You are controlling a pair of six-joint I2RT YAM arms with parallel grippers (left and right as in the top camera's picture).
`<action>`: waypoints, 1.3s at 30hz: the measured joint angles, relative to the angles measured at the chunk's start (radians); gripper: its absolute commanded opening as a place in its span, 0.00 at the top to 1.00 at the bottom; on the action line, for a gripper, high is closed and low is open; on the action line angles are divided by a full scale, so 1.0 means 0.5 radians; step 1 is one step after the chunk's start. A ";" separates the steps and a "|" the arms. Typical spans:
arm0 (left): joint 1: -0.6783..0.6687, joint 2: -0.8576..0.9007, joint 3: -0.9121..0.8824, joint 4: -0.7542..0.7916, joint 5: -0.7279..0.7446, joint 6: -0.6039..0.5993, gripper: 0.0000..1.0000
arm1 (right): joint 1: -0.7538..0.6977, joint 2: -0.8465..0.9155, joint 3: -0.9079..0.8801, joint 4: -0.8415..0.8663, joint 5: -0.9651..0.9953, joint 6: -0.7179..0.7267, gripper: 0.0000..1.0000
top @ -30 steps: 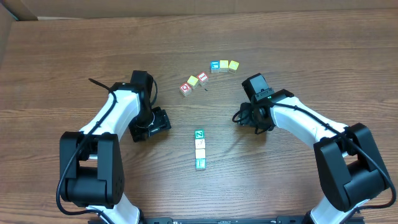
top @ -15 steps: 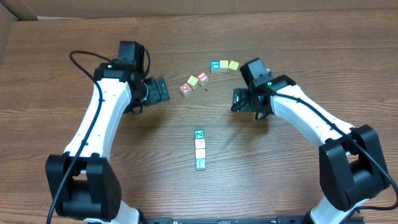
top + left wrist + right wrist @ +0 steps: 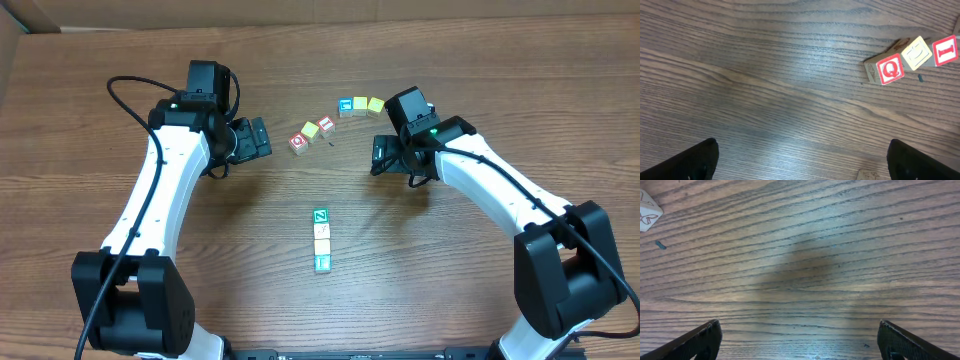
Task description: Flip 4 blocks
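A: Grippers?
B: Left gripper (image 3: 260, 139) and right gripper (image 3: 379, 155) both spread wide, holding nothing
A: Blocks?
B: Blocks (image 3: 321, 240) in near-far column between arms, base-side of both; right looks slightly closer

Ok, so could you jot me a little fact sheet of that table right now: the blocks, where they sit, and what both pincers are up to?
surface: wooden table
middle line of four: green Z block, cream block, white block, teal block
near trio: red Q block, pale yellow block, red I block
far trio: blue block, two yellowish blocks
left pincer: open, empty, apart from the red Q block
right pincer: open, empty, over bare wood
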 measured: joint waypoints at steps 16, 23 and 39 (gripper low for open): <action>0.000 0.000 0.000 0.000 0.000 0.000 0.00 | 0.001 -0.001 0.000 0.000 0.001 -0.001 0.00; 0.000 0.000 0.000 0.000 0.000 0.000 0.00 | 0.000 -0.174 -0.003 -0.005 -0.002 -0.001 0.00; 0.000 0.000 0.000 0.001 0.000 0.001 0.00 | 0.000 -1.537 -0.002 0.000 0.015 -0.001 0.00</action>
